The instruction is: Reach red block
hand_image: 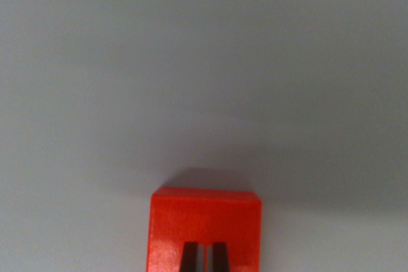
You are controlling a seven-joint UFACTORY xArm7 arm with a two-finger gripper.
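Note:
A red block (205,221) lies on a plain grey-white surface at the bottom centre of the wrist view, with its lower part cut off by the frame edge. My gripper (204,258) hangs right over the block's near part. Its two dark fingertips (189,258) stand side by side with only a thin sliver between them. The gripper is shut, and nothing is held in it. A soft shadow lies on the surface just beyond the block's far edge.
The bare grey-white surface (204,62) fills the rest of the view, and no other objects or edges show.

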